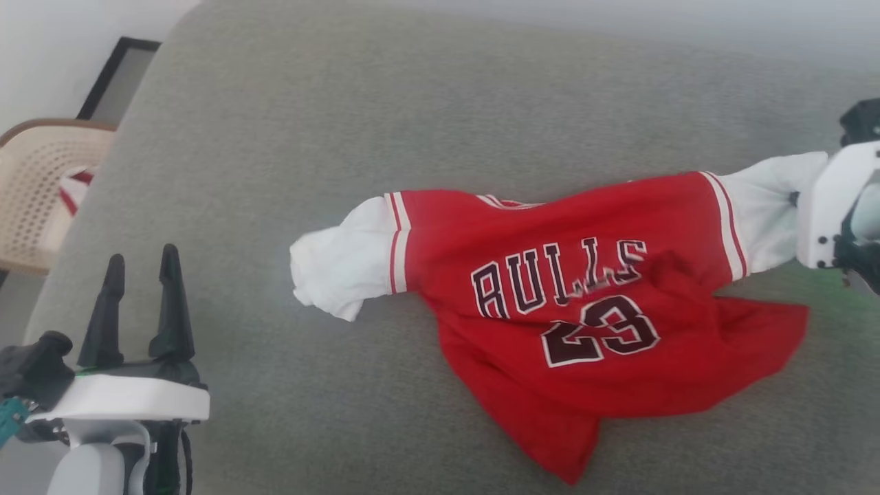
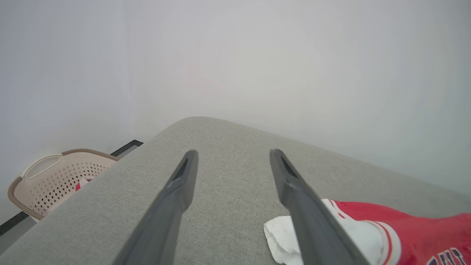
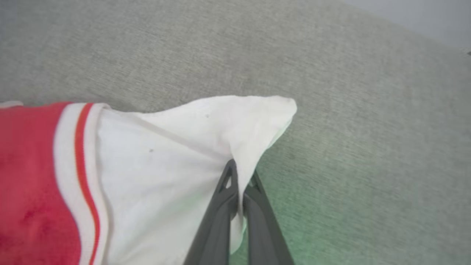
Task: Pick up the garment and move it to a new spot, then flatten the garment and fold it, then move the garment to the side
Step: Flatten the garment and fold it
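The garment (image 1: 584, 309), a red jersey with black "BULLS 23" lettering, lies front-up and rumpled on the grey cloth surface (image 1: 412, 103). Its lower hem is crumpled toward the near edge. One white sleeve (image 1: 337, 268) lies bunched at the left, also seen as a white sleeve (image 2: 283, 235) in the left wrist view. My right gripper (image 3: 241, 173) is shut on the other white sleeve (image 3: 176, 147), holding it pulled out to the right. My left gripper (image 1: 141, 265) stands open at the lower left, well apart from the jersey; its fingers (image 2: 182, 180) hold nothing.
A beige perforated basket (image 1: 34, 185) stands off the surface's left edge, with a small red-and-white striped cloth (image 1: 72, 189) in it. A dark skirting strip runs along the foot of the wall behind it. The grey surface stretches wide beyond the jersey.
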Motion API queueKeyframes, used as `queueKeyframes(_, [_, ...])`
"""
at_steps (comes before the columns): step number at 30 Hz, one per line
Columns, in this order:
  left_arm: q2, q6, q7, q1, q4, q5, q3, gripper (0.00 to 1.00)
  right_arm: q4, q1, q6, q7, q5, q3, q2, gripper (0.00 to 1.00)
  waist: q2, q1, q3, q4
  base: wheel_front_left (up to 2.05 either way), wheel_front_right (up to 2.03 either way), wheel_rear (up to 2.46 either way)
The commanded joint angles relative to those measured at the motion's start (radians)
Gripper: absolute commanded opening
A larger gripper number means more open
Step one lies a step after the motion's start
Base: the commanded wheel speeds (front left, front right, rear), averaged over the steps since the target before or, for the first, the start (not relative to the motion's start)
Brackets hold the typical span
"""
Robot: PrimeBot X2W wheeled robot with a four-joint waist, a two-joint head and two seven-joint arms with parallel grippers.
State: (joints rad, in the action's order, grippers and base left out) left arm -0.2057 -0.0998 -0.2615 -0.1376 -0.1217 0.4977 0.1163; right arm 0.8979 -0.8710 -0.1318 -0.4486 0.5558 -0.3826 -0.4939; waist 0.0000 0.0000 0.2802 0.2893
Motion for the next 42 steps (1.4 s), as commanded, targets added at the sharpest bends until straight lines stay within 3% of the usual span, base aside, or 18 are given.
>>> queueKeyframes(1, [0.004,-0.004,-0.004,0.014,0.001,-0.007,0.005,1.00,-0.007,0.017,0.002,0.007,0.006,-0.002,-0.008,0.00,0.0000,0.0000,-0.007,-0.013,0.00,0.00,0.00])
queueKeyframes(12, [0.007,-0.029,-0.004,0.040,0.010,-0.047,0.056,1.00,-0.118,0.192,0.002,0.003,0.092,0.054,-0.094,0.00,0.0000,0.0000,-0.036,-0.091,0.00,0.00,0.00])
queueKeyframes(18, [0.000,-0.030,-0.004,0.028,-0.001,-0.048,0.055,1.00,-0.111,0.264,0.002,0.030,0.093,0.110,-0.050,0.00,0.0000,0.0000,-0.036,-0.116,0.00,0.00,0.00])
queueKeyframes(19, [0.000,-0.031,-0.004,0.024,-0.005,-0.046,0.053,1.00,-0.094,0.267,0.002,0.037,0.089,0.119,-0.039,0.37,0.0000,0.0000,-0.036,-0.119,0.00,0.00,0.00])
queueKeyframes(21, [-0.006,-0.031,-0.004,0.017,-0.010,-0.042,0.043,1.00,-0.058,0.262,0.002,0.045,0.082,0.134,-0.013,1.00,0.0000,0.0000,-0.040,-0.123,0.00,0.00,0.00])
queueKeyframes(29, [-0.050,-0.031,-0.004,0.039,-0.028,-0.019,0.014,1.00,-0.016,0.233,0.002,0.080,0.055,0.137,0.022,1.00,0.0000,0.0000,-0.080,-0.153,0.00,0.00,0.00])
queueKeyframes(36, [-0.115,-0.031,0.026,0.050,-0.026,0.016,-0.023,1.00,-0.104,0.249,0.002,0.153,0.039,0.132,0.005,1.00,0.0000,0.0000,-0.112,-0.194,0.00,0.00,0.00])
queueKeyframes(42, [-0.212,-0.031,0.149,0.021,0.005,0.090,-0.092,1.00,-0.223,0.298,0.002,0.277,-0.016,0.174,0.017,1.00,0.0000,0.0000,-0.122,-0.240,0.00,0.00,0.00])
